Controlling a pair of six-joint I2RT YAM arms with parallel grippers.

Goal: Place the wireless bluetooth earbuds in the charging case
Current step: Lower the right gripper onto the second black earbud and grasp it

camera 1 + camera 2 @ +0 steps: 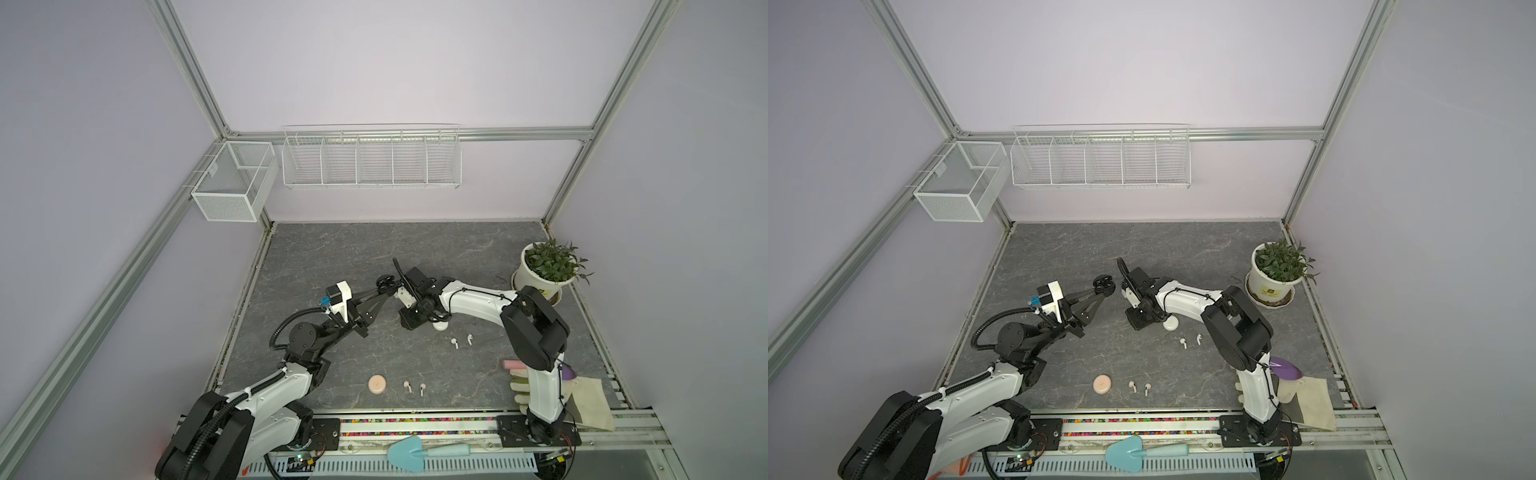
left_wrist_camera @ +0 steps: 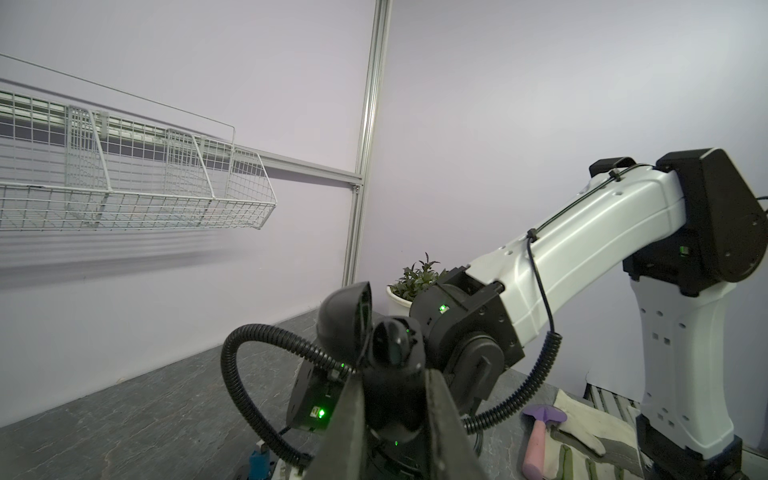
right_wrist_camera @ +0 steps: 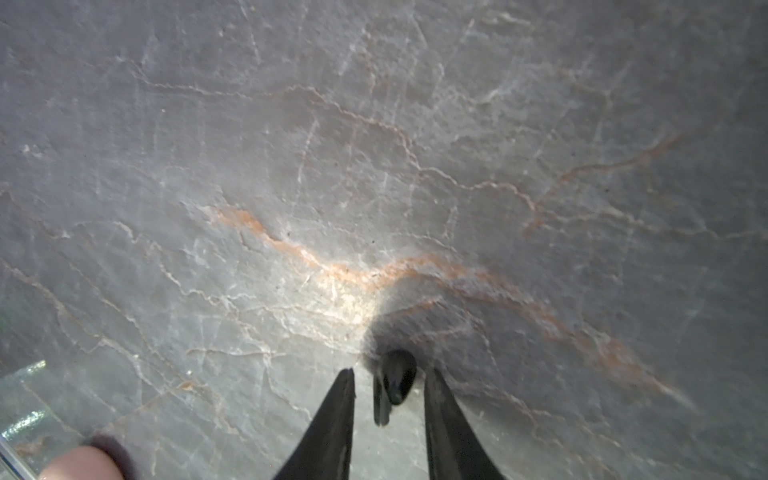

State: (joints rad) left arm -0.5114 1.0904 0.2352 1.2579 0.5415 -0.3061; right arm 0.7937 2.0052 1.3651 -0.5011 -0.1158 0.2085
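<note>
Two right gripper (image 3: 389, 372) jaws apart, black earbud (image 3: 397, 376) lying on the grey table (image 3: 374, 166) between them, touching neither. Left gripper (image 2: 395, 374) clamped on open black charging case (image 2: 386, 349). Likely risk: off-centre pinch on rounded head, earbud flicked out sideways.

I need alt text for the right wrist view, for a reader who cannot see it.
A black earbud lies on the grey marbled table, between the two open fingers of the right gripper.
</note>
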